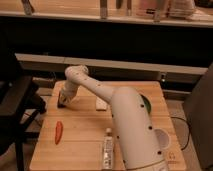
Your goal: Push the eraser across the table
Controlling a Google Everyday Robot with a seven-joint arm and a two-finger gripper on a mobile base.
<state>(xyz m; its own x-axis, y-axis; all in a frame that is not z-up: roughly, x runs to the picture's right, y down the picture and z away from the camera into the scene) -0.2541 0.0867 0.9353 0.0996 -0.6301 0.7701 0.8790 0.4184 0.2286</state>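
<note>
The light-brown wooden plank table [80, 145] fills the lower middle of the camera view. A small white eraser [101, 103] lies flat on it, a little behind its centre. My white arm reaches from the lower right across the table to its far left side. My dark gripper [63, 101] is down at the tabletop near the left edge, to the left of the eraser and apart from it.
A red-orange, carrot-like item [58, 132] lies at the front left. A clear bottle [108, 147] lies at the front middle beside my arm. A dark green round thing [147, 105] peeks out behind the arm at the right. A dark chair [17, 100] stands left of the table.
</note>
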